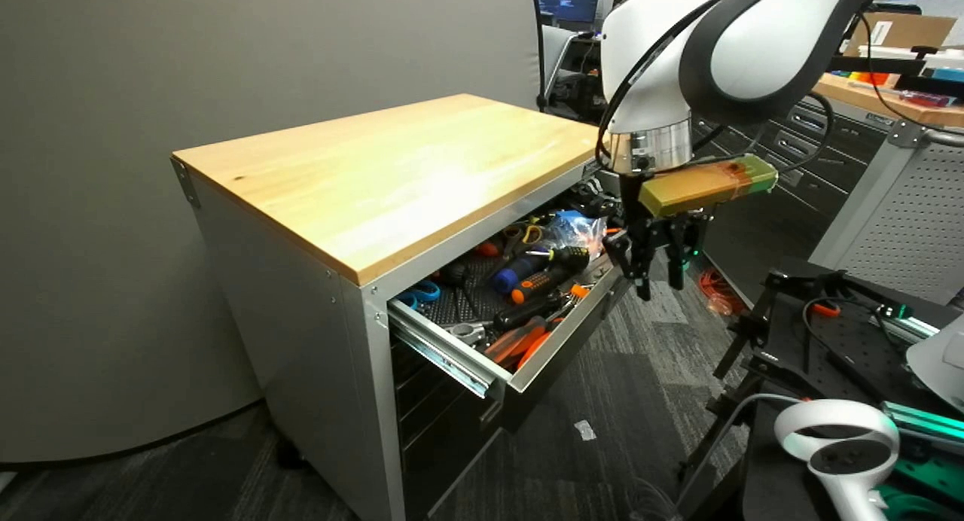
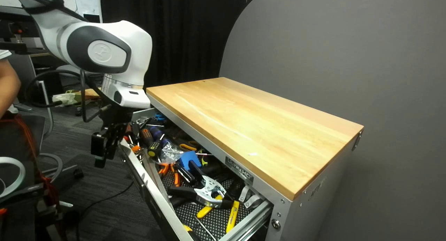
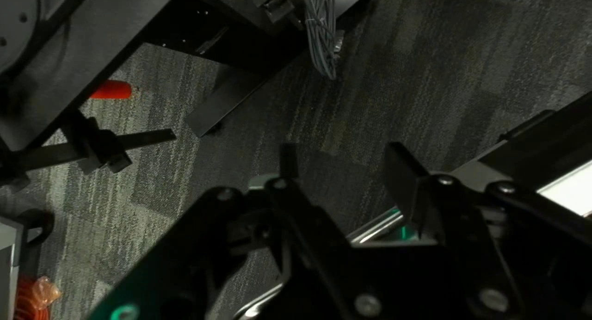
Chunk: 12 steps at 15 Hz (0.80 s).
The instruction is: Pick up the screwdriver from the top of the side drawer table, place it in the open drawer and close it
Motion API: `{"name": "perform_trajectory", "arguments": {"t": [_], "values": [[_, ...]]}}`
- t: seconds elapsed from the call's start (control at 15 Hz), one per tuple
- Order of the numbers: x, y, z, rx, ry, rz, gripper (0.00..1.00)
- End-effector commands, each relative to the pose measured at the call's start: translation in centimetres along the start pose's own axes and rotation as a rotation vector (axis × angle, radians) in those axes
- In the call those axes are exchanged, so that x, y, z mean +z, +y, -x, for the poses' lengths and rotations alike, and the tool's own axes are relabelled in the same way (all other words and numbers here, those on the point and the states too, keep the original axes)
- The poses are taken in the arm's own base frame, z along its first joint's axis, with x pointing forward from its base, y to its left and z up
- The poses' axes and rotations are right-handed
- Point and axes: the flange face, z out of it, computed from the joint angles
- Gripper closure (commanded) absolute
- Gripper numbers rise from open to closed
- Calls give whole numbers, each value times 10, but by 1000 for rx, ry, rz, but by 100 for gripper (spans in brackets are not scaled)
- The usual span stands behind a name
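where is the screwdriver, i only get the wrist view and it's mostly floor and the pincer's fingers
Observer: A stubby black-and-yellow screwdriver lies among other tools in the drawer.
Operator: is that drawer shut
Observer: No, it stands open: in an exterior view its silver slide sticks out of the grey cabinet.
Operator: and is the pincer over the drawer
Observer: No, in both exterior views the pincer hangs out beyond the drawer's front edge, not above the tools.
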Motion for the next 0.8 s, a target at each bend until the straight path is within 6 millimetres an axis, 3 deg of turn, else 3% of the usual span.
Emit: {"name": "perform_trajectory", "arguments": {"t": [0.0, 0.2, 0.4, 0.73], "values": [[13, -21, -1, 60, 90, -72, 79], [4, -44, 1, 99, 209, -150, 100], [-7, -67, -3, 140, 333, -215, 100], [-27, -98, -27, 193, 544, -296, 100]]}}
